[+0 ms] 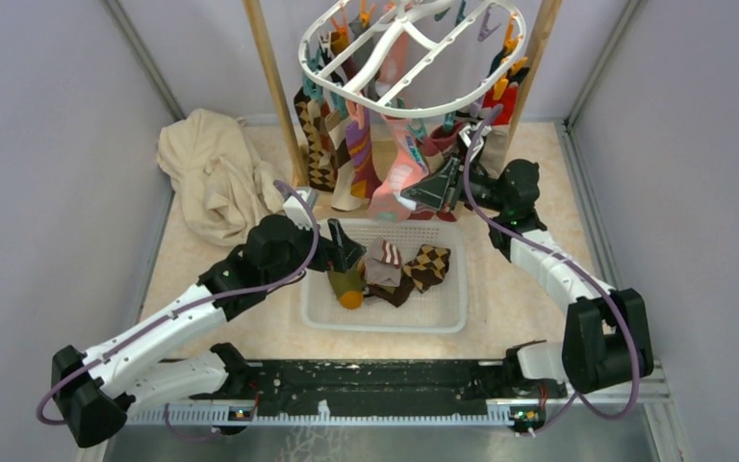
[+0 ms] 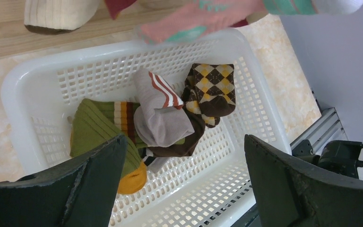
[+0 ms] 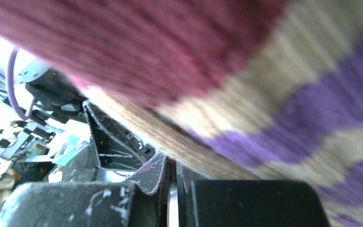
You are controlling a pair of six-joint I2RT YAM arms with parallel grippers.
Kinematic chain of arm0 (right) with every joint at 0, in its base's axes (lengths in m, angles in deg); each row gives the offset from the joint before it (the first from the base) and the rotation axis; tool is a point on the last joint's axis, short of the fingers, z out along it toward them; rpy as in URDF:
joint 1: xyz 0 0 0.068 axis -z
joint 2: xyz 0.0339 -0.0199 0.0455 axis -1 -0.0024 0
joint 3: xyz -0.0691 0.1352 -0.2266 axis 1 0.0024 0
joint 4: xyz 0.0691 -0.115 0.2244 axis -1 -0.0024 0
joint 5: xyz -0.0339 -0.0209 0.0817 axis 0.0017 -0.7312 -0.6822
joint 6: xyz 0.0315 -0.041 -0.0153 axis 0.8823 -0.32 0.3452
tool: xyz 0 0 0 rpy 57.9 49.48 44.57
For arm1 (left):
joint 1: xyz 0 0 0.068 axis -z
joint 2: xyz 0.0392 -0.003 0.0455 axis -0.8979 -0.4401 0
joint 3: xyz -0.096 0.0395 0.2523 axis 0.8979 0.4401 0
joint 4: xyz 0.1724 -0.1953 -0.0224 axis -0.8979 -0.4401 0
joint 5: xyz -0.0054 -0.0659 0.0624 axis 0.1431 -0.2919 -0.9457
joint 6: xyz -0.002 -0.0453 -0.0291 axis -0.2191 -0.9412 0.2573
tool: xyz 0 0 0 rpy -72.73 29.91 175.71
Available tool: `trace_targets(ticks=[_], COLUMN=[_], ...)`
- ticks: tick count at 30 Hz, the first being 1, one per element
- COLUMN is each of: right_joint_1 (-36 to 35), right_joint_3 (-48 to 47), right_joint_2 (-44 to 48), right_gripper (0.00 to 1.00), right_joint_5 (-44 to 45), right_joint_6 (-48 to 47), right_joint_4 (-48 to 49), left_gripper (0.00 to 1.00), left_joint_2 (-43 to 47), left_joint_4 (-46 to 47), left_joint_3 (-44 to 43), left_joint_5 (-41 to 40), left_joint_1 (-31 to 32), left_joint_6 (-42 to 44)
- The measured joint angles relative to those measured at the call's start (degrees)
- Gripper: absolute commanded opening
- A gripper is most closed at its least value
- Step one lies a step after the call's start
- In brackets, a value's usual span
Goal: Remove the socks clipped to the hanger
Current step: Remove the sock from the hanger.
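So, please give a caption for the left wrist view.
Open left gripper over the basket with loose socks inside.

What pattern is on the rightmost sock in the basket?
Argyle sock: brown and yellow diamonds; best in left wrist view.

We've got one hanger [image 1: 396, 48] up top, and we count at least five socks [image 1: 399, 164] dangling from it, bunched too tight for a firmer tally. Down in the single white basket [image 1: 438, 306] we make it four: one olive sock [image 2: 94, 130], one grey sock [image 2: 163, 120], one argyle sock [image 2: 212, 87] and one brown sock [image 2: 189, 144], though that last may be part of the argyle. Add two arms, the left arm [image 1: 183, 313] and the right arm [image 1: 548, 265], two wooden posts [image 1: 269, 87] and one cream cloth [image 1: 212, 173].
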Motion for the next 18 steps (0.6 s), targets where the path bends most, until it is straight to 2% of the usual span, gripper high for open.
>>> trace_targets(ticks=[9,14,18], right_joint_1=[0.0,0.0,0.0], right_joint_3=[0.7,5.0,8.7], right_joint_2=[1.0,1.0,1.0], right_gripper=[0.00,0.01,0.01], right_joint_5=[-3.1,-4.5,-6.3], right_joint_6=[5.6,7.4,11.0], right_joint_4=[0.8,1.5,5.6], left_gripper=[0.99,0.99,0.99], left_joint_2=[-1.1,-2.3,-3.5], left_joint_4=[1.3,2.0,2.3], left_joint_3=[-2.5,-4.3,-5.9], left_joint_5=[1.7,2.1,2.2], left_joint_1=[0.0,0.0,0.0], left_joint_6=[1.2,2.1,3.0])
